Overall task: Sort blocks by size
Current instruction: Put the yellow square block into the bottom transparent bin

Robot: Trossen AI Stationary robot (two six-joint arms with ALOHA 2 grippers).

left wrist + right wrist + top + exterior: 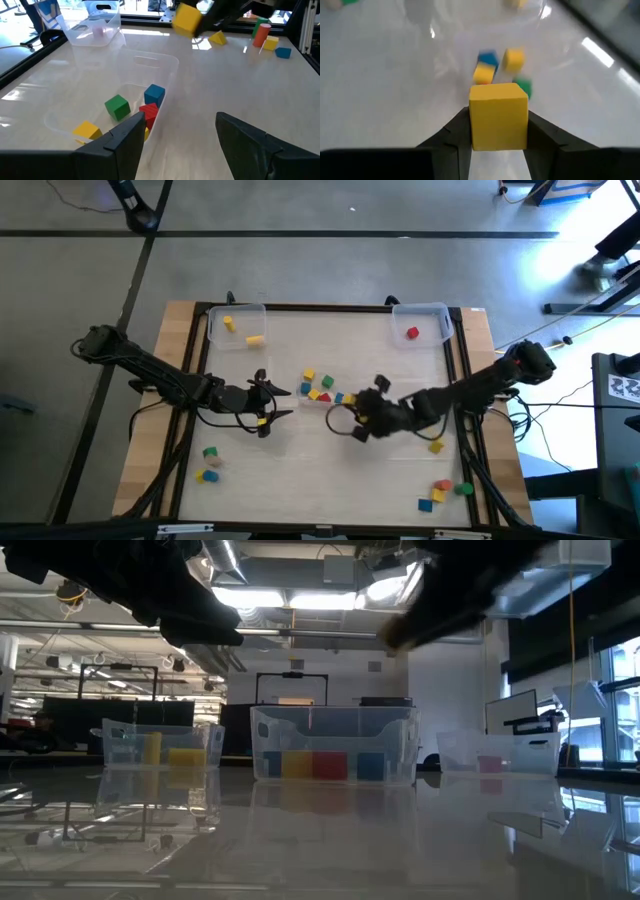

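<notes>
Pale tabletop (300,470) with three clear bins and scattered blocks.
Right hand (498,131) is clamped on a yellow cube (498,116), just beside the middle bin (165,67) holding more blocks (154,93); left hand (177,132) waits on the bin's other side, fingers apart.

Right gripper (497,130) black, clamping a plain yellow cube (498,116). Middle clear bin (150,67): green cube (117,107), blue cube (154,93), red block (148,112), yellow block (87,130). Surface (320,470) pale, wood-edged. No patterns on any block.
</notes>
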